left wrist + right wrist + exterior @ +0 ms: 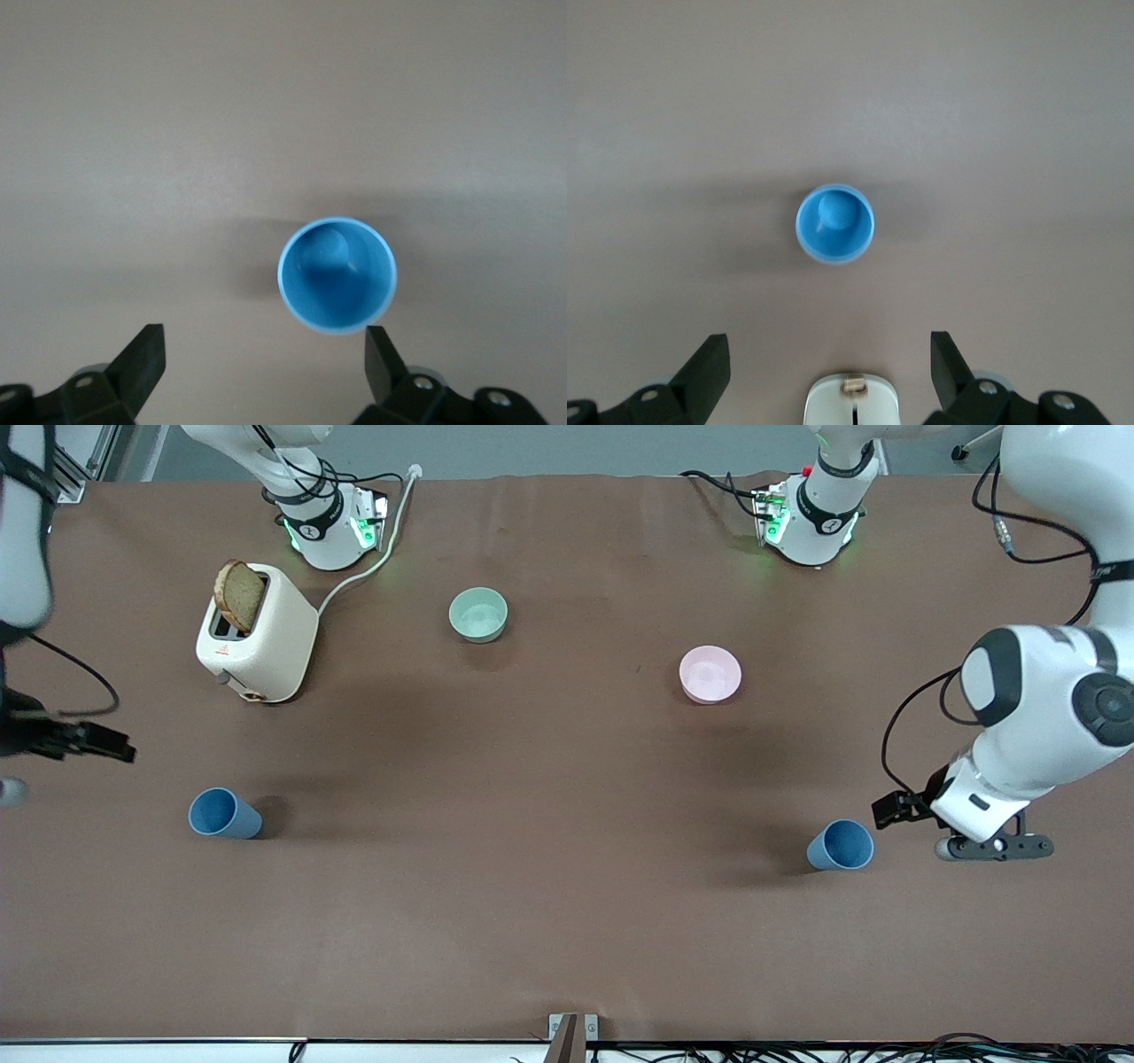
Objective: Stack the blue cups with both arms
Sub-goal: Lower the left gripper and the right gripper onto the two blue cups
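Note:
Two blue cups stand upright on the brown table, both near the front camera. One cup (224, 814) is at the right arm's end, the other cup (840, 845) at the left arm's end. My left gripper (994, 848) hangs well above its cup, toward the table's end. In the left wrist view the left gripper (264, 354) is open and empty, with the cup (337, 274) just ahead of one fingertip. My right gripper (84, 740) is high over the table's end. It (830, 359) is open and empty, with its cup (835, 223) well below.
A cream toaster (257, 633) with a slice of bread stands near the right arm's base; its top shows in the right wrist view (850, 403). A pale green bowl (478, 614) and a pink bowl (710, 674) sit mid-table, farther from the front camera than the cups.

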Available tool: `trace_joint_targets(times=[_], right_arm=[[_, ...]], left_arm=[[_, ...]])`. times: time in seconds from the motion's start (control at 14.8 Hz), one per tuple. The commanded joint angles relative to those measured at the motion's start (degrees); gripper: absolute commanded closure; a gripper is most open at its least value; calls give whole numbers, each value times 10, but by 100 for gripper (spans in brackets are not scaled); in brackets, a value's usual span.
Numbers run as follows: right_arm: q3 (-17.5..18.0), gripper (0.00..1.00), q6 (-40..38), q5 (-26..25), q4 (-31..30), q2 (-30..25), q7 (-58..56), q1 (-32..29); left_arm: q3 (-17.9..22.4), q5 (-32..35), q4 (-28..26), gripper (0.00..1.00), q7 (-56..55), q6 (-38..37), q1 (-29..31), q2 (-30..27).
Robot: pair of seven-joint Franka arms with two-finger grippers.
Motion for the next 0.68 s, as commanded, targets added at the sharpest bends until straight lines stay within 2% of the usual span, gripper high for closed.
trace_joint_targets(times=[0.0,0.2,0.27,0.47,0.61], right_arm=[[-4,0,109,0,-89,5,-30,0],[-4,0,220,1,-151,29,-37,-4],[-4,0,248,0,-163,36,-37,-5],[-4,0,291,0,-171,65,-48,-5],[-4,0,349,0,-199,78,-50,-7]], left_arm=[[2,1,2,10,-1,20,-2,29],[1,1,2,22,-1,21,-2,47],[1,1,3,29,-1,21,-2,54],[0,-2,7,47,-1,21,-2,61],[0,-2,7,51,-1,31,-2,68]])
